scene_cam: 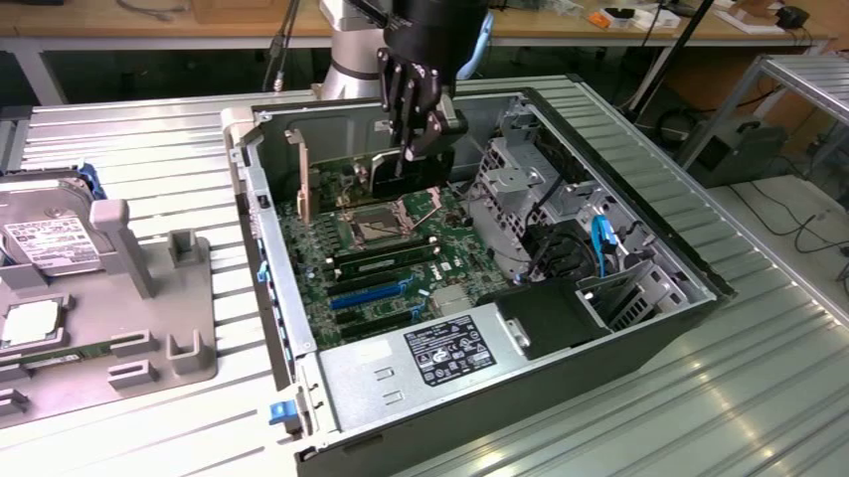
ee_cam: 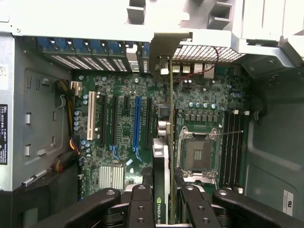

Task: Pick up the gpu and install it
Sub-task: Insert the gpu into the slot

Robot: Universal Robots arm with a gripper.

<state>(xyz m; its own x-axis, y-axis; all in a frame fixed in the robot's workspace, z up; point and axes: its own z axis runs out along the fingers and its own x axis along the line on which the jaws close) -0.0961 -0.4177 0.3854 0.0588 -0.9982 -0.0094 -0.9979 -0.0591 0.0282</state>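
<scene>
gpu point(scene_cam: 405, 171) in jaws, open case point(scene_cam: 597, 388), ribbed metal table point(scene_cam: 133, 149), workbench point(scene_cam: 159, 25) behind

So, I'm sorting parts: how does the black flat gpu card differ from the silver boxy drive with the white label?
The black flat gpu card is dark and thin, the silver boxy drive pale and thick. The card hangs on edge in the gripper over the green motherboard; the drive rests on a grey holder outside the open computer case. Both are rectangular.
</scene>
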